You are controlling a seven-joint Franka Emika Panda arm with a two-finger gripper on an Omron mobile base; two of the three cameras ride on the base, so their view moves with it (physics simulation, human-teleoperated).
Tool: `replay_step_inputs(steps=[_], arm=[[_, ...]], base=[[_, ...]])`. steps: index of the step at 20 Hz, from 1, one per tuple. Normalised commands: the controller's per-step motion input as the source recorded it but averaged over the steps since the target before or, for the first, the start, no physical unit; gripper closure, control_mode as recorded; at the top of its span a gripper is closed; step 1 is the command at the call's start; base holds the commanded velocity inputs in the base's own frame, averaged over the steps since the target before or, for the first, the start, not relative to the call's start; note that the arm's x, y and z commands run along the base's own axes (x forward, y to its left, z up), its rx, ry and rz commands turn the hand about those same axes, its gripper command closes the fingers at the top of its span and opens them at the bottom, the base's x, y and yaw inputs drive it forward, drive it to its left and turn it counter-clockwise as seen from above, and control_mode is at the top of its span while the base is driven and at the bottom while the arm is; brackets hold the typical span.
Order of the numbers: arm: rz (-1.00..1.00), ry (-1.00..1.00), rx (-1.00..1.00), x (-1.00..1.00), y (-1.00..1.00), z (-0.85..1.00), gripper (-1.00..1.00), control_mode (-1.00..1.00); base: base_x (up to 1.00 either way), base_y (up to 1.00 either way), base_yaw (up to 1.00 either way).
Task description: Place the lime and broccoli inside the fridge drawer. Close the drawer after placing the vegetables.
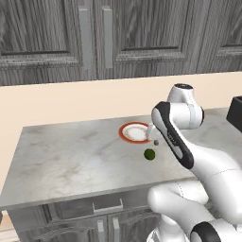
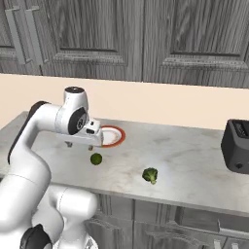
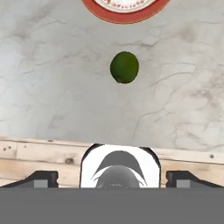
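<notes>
The lime (image 1: 150,154) (image 2: 96,158) (image 3: 124,67), a smooth dark green ball, rests on the marble counter just in front of the red-rimmed plate (image 1: 122,133) (image 2: 120,138) (image 3: 127,18). My gripper (image 1: 154,140) (image 2: 80,145) (image 3: 112,179) hovers well above the counter, higher than the lime, pointing down. It is open, with nothing between its fingers. The broccoli (image 2: 150,175), a lumpy green floret, lies to the right of the lime near the counter's front edge. The fridge drawer is out of view.
A black toaster (image 2: 237,146) (image 1: 235,113) stands at the right end of the marble counter (image 1: 71,156). Dark wood wall cabinets (image 1: 108,38) hang above, and base cabinets with drawer fronts (image 1: 108,206) sit below the counter's front edge.
</notes>
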Motion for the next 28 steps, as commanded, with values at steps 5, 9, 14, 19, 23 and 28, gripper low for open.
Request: replay_step_inputs(steps=[5,9,14,19,23,28], arm=[[0.11,0.01,-0.03,0.02,0.00,-0.91,-1.00,-1.00],[0.04,0.00,-0.02,0.27,0.00,-0.64,-1.00,-1.00],[0.03,0.04,-0.01,0.36,0.05,-0.26,-1.00,-1.00],[0.00,0.10,-0.06,0.38,0.20,0.00,-1.00,-1.00],[0.00,0.10,-0.06,0.14,0.04,0.00,-1.00,-1.00],[0.00,0.05,-0.01,0.01,-0.13,0.00,-1.00,-1.00]], base=[[0.00,0.00,0.00],[0.00,0.00,0.00],[0.00,0.00,0.00],[0.00,0.00,0.00],[0.00,0.00,0.00],[0.00,0.00,0.00]])
